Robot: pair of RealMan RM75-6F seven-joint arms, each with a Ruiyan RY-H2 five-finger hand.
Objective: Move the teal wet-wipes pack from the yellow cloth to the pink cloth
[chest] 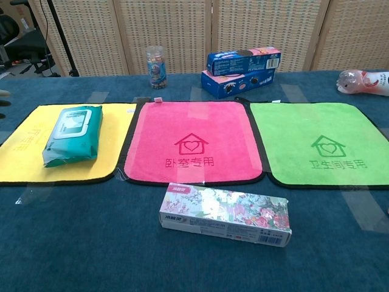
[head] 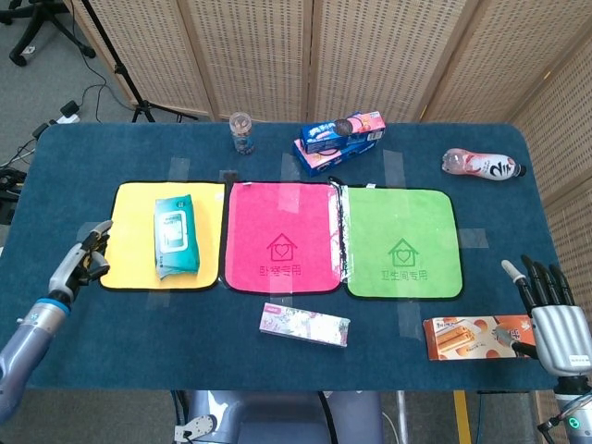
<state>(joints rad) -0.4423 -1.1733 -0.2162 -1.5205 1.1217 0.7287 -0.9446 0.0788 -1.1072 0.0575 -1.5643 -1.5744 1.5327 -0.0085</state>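
The teal wet-wipes pack (head: 175, 234) (chest: 72, 134) lies flat on the yellow cloth (head: 129, 203) (chest: 115, 125) at the left of the table. The pink cloth (head: 282, 236) (chest: 191, 143) lies just to its right with nothing on it. My left hand (head: 83, 259) hovers off the yellow cloth's left edge, holding nothing, its fingers pointing toward the cloth, about a hand's width from the pack. My right hand (head: 552, 314) is at the table's near right corner, fingers stretched out and apart, empty.
A green cloth (head: 402, 240) (chest: 322, 143) lies right of the pink one. Behind the cloths stand a small jar (head: 241, 132) (chest: 156, 66), stacked cookie boxes (head: 339, 141) (chest: 242, 71) and a pink bottle (head: 481, 166) (chest: 364, 81). A floral box (head: 304, 326) (chest: 223, 214) and a snack box (head: 467, 336) lie near the front.
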